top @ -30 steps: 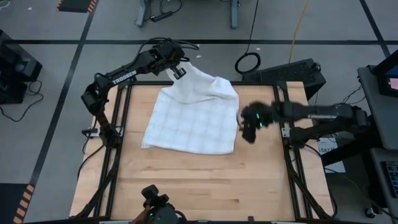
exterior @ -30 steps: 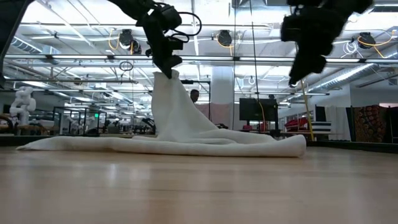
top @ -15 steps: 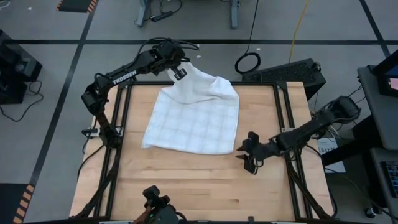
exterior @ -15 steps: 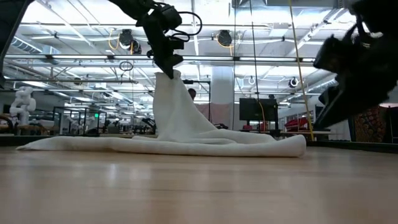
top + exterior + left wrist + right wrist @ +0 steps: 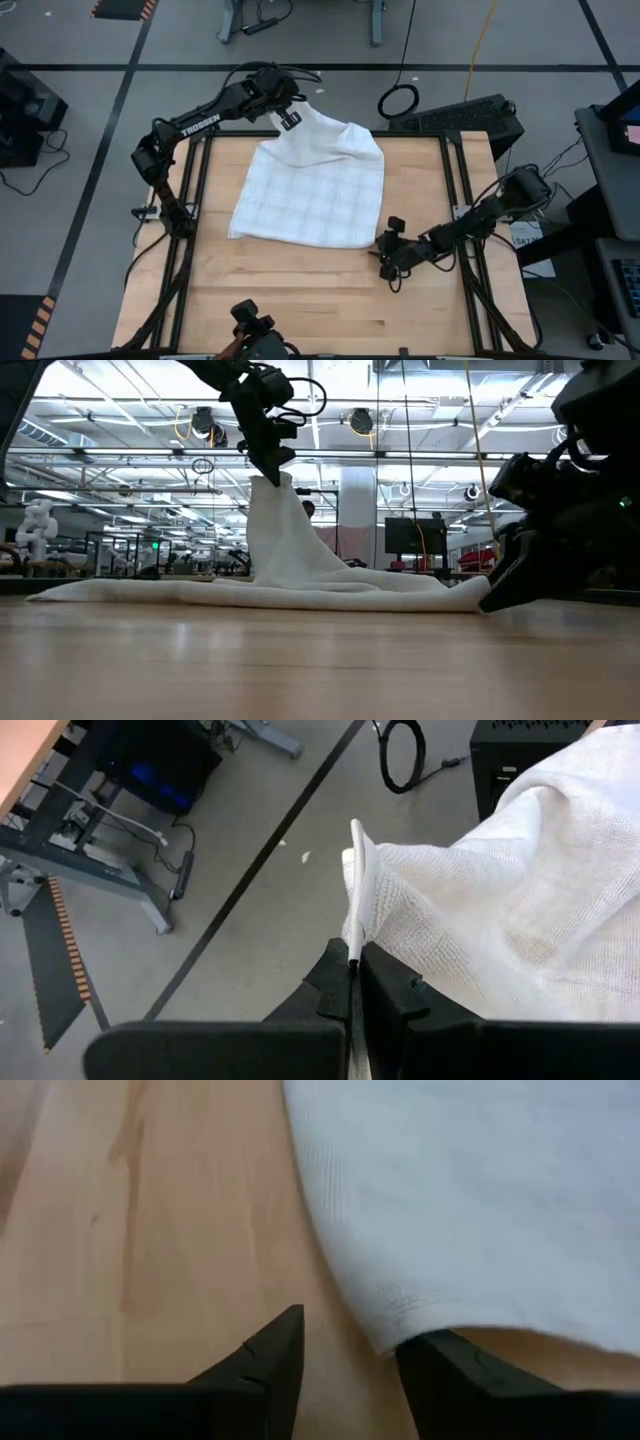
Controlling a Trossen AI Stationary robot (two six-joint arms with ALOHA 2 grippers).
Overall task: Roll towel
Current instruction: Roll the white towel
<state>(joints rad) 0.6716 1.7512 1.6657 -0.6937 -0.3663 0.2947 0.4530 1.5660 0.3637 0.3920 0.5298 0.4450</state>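
A: Right tool [image 5: 385, 258], the dark two-finger end of the right arm, has dropped in the last second from above the towel's right edge to the tabletop [image 5: 300, 300], just beside the towel's near right corner. Its fingers [image 5: 268, 1355] stand apart with that corner between them, not yet clamped.

B: And the left tool?

A: Left tool [image 5: 288, 119] has not moved. It is pressed together on the far corner of the thin white cloth towel with a faint grey plaid check [image 5: 315, 195], holding that corner up above the far edge of the tabletop.

B: What does that mean for rolling?

A: My reading: the right arm is lining up to pinch the near right corner, so both arms would hold an edge before rolling begins. No roll has been started.

B: How does the towel look?

A: Mostly spread flat across the far middle of the light wooden tabletop, unrolled. The far part rises in a soft peak to the left tool, with loose folds running down from it. The near edge lies slightly thick and rounded.
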